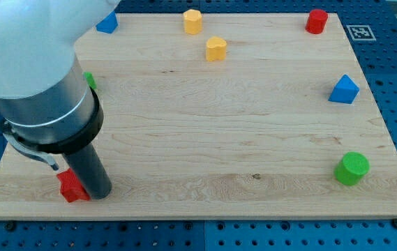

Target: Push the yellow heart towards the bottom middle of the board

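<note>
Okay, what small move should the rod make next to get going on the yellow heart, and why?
Probably lift away toward the view's top, behind the yellow heart. My tip sits at the bottom left beside a red block, far from the heart near the top edge.

bright, even light from overhead; the wooden board [205, 125] shows no glare. shadows are short and soft, hugging each block and my tip [102, 195]. the arm housing [24, 49] above my tip is large, slightly blurred, pale and washed out.
</note>
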You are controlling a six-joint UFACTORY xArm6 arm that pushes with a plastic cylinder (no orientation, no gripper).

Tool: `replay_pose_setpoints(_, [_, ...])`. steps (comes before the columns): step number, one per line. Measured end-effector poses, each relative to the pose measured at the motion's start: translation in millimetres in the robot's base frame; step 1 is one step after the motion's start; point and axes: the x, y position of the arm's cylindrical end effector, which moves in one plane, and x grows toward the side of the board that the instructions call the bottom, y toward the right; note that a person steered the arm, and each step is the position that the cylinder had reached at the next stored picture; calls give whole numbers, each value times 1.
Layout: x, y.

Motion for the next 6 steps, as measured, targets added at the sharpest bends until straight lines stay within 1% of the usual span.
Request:
replay_pose_setpoints(1, [-30, 44])
replay_pose_setpoints(2, [-76, 76])
replay_pose_setpoints(5, [-210, 83])
replay_pose_setpoints(6, [-248, 95])
